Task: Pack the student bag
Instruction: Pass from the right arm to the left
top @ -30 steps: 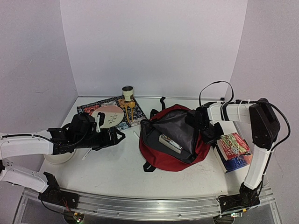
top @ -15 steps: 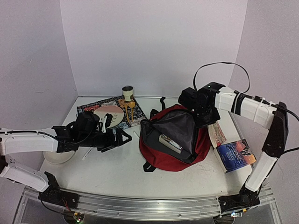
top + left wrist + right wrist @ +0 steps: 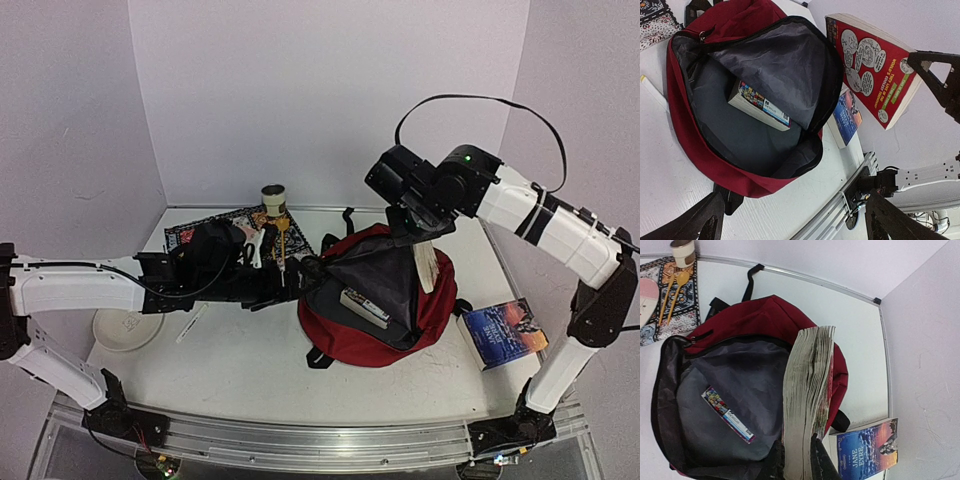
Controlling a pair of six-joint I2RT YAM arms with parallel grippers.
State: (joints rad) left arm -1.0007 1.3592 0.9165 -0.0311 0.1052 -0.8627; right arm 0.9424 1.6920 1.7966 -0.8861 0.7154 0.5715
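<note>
- Now, the student bag [image 3: 345,340] lies unzipped between your arms, one small book [image 3: 760,104] inside.
- At its left rim, your left gripper [image 3: 288,283] is spread wide, empty.
- Above its far side, your right gripper [image 3: 799,464] clamps the red book [image 3: 807,390]: lower it upright, clear of the zipper.

bright, even overhead light, soft shadows, no glare; sharp throughout, slight edge distortion in wrist views.

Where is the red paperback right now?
In the top view, the red paperback hangs in the right gripper over the right side of the open student bag, left of the blue book.
</note>
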